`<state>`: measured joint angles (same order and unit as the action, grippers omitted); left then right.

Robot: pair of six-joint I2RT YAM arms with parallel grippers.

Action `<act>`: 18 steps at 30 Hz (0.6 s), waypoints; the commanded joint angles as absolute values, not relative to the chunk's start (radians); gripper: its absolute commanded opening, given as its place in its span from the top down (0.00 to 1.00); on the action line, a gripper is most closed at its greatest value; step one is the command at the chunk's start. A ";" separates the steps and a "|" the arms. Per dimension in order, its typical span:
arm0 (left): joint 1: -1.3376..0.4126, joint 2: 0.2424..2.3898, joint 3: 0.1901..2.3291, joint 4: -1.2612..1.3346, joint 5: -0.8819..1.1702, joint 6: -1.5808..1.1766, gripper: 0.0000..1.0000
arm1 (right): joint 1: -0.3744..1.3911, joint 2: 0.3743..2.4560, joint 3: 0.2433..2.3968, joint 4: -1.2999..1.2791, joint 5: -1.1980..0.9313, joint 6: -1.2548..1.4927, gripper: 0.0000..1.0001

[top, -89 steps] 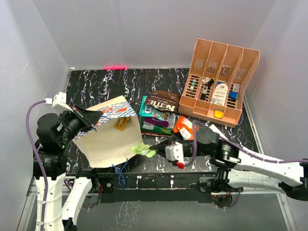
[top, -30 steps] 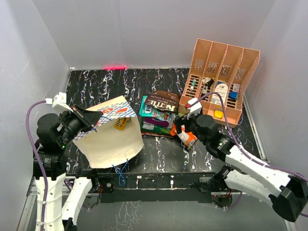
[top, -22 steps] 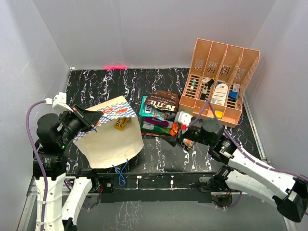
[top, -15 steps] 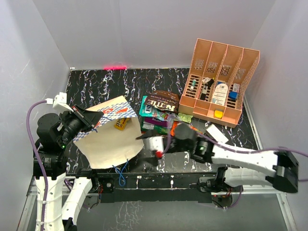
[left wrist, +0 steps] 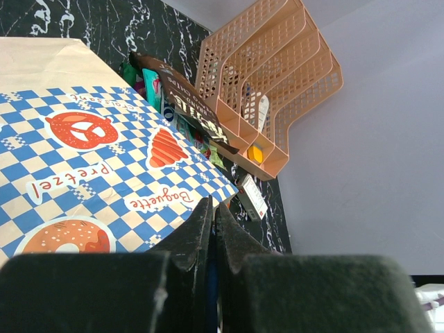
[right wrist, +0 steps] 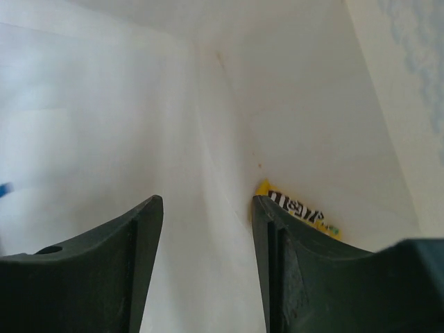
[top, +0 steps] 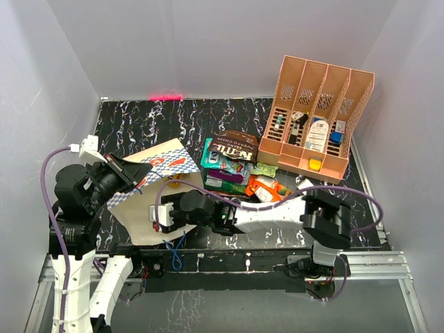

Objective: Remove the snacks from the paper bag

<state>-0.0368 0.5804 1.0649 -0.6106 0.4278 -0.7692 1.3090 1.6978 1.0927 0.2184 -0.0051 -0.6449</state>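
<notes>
The paper bag (top: 139,208) lies on its side at the left, cream inside, blue-and-white checks outside (left wrist: 83,152). My left gripper (top: 132,173) (left wrist: 211,202) is shut on the blue cord at its upper edge and holds the mouth up. My right gripper (top: 158,215) (right wrist: 206,201) has reached into the bag, open, with only cream paper between its fingers. A yellow candy packet (right wrist: 298,208) lies against the bag wall just beside the right finger. Other snacks (top: 229,163) lie piled on the table right of the bag, with an orange packet (top: 269,187) and a green one (top: 263,170).
A salmon-orange slotted rack (top: 316,118) (left wrist: 263,76) with small bottles stands at the back right. A small white-and-red box (top: 305,186) (left wrist: 251,196) lies in front of it. My right arm stretches across the table's near side. Grey walls enclose the black marbled table (top: 139,125).
My right arm swung left from the snack pile into the bag's mouth, and its jaws widened. The orange packet now lies by the pile. The left gripper kept its hold.
</notes>
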 commanded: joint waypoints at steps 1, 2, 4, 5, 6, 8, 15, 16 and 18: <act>-0.040 0.589 1.099 -0.636 0.460 -0.763 1.00 | 1.308 1.807 1.184 0.326 0.275 -0.578 0.45; -0.040 0.592 1.101 -0.634 0.464 -0.766 1.00 | 1.310 1.839 1.201 0.331 0.311 -0.567 0.45; -0.040 0.587 1.090 -0.617 0.473 -0.774 1.00 | 1.310 1.904 1.252 0.322 0.394 -0.514 0.45; -0.040 0.584 1.081 -0.604 0.483 -0.785 1.00 | 1.310 1.936 1.282 0.315 0.438 -0.486 0.46; -0.040 0.583 1.077 -0.596 0.494 -0.792 1.00 | 1.310 1.963 1.305 0.305 0.472 -0.468 0.46; -0.040 0.581 1.069 -0.586 0.508 -0.803 1.00 | 1.309 2.011 1.332 0.319 0.543 -0.449 0.47; -0.040 0.566 1.057 -0.554 0.533 -0.832 1.00 | 1.309 2.153 1.452 0.327 0.670 -0.418 0.50; -0.040 0.566 1.062 -0.552 0.534 -0.833 1.00 | 1.309 2.165 1.463 0.319 0.672 -0.410 0.50; -0.040 0.566 1.071 -0.545 0.540 -0.834 1.00 | 1.302 2.182 1.465 0.330 0.686 -0.400 0.50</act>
<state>-0.0368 0.5728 1.0603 -0.5785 0.4950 -0.8158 1.3079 2.1624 1.4044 0.2661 0.5995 -0.4404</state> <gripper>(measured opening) 0.014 0.502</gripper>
